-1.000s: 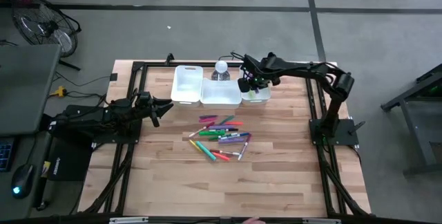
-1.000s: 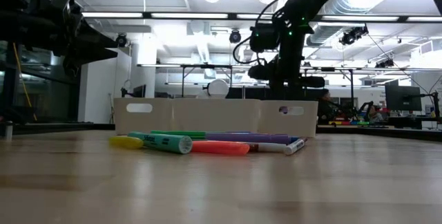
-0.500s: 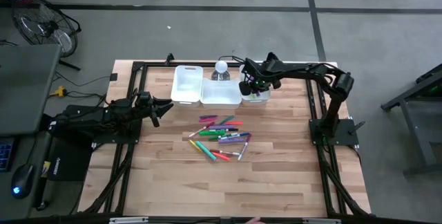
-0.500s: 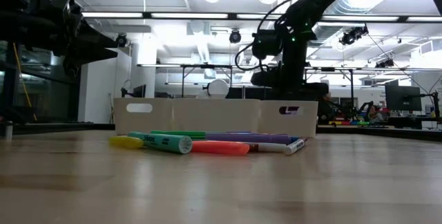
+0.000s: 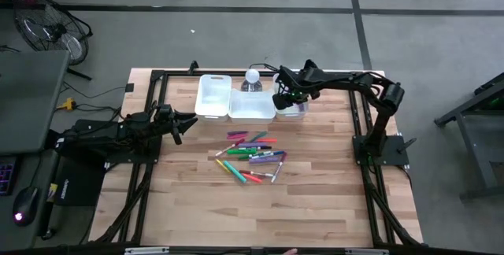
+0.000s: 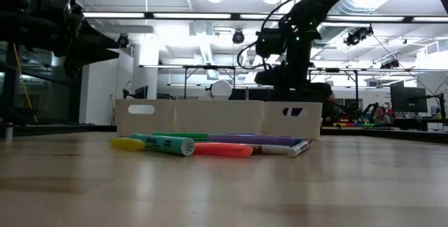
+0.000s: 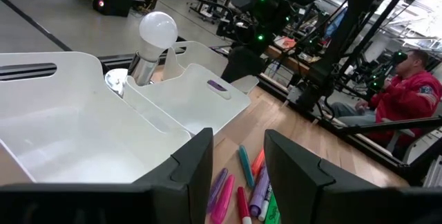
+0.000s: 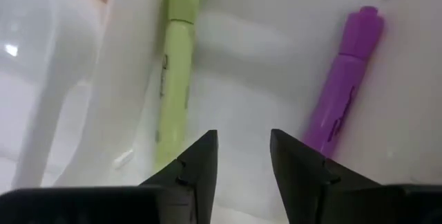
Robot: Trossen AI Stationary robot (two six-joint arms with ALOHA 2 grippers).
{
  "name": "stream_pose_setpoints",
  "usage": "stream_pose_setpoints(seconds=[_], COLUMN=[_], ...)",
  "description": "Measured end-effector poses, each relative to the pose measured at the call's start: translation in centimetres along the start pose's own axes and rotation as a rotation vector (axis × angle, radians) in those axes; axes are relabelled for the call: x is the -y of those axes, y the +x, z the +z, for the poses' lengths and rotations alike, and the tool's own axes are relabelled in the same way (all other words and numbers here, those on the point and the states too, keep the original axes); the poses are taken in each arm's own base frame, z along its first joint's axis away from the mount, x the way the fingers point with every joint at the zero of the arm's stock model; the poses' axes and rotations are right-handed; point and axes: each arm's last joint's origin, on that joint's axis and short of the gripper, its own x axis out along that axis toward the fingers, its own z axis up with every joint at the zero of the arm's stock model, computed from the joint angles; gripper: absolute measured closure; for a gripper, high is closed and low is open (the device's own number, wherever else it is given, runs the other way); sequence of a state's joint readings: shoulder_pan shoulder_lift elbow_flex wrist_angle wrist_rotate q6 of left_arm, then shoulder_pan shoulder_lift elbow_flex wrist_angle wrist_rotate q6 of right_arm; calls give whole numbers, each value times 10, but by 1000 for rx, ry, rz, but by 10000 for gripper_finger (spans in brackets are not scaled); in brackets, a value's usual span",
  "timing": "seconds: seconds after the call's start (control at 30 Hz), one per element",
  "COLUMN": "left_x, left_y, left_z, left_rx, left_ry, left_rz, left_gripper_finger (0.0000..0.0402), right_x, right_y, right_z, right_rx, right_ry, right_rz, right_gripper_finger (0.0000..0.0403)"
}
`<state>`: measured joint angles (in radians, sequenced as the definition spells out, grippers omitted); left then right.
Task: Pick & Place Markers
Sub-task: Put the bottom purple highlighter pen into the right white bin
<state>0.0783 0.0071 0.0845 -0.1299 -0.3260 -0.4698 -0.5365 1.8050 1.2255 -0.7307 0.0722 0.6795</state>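
Note:
Several markers [image 5: 252,157] in mixed colours lie in a loose pile on the wooden table; they also show in the low view [image 6: 210,145]. Three white bins stand in a row beyond them. My right gripper [image 5: 281,97] hangs over the small right bin [image 5: 296,110], open and empty [image 8: 243,155]. On that bin's floor lie a yellow-green marker [image 8: 176,65] and a purple marker [image 8: 345,86], flat on their sides. My left gripper [image 5: 189,121] waits open at the table's left, pointing at the bins [image 7: 238,162].
The left bin [image 5: 213,96] and the middle bin [image 5: 252,105] stand side by side. A light bulb on a base [image 5: 252,78] stands just beyond them. A black frame runs round the table. A person in red [image 7: 407,86] sits beyond the table's right side.
My right gripper has gone down a little toward the right bin. The markers on the table and my left arm have kept still.

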Motion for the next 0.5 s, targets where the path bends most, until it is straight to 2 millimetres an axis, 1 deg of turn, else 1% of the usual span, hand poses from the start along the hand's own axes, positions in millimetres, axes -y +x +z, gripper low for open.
stream_pose_setpoints(seconds=[0.13,0.23,0.37,0.5], left_x=[0,0,0,0], left_y=[0,0,0,0], left_z=[0,0,0,0], left_rx=[0,0,0,0], left_ry=[0,0,0,0], left_rz=[0,0,0,0], left_gripper_finger=[273,273,273,273], right_x=[-1,-6,-19,-36], right_y=[-15,-29,-46,-59], right_z=[-1,-6,-21,-40], right_rx=[31,59,85,107], right_ry=[-64,-177,-350,-512], right_rz=[29,58,109,146], right_gripper_finger=[280,279,279,279])
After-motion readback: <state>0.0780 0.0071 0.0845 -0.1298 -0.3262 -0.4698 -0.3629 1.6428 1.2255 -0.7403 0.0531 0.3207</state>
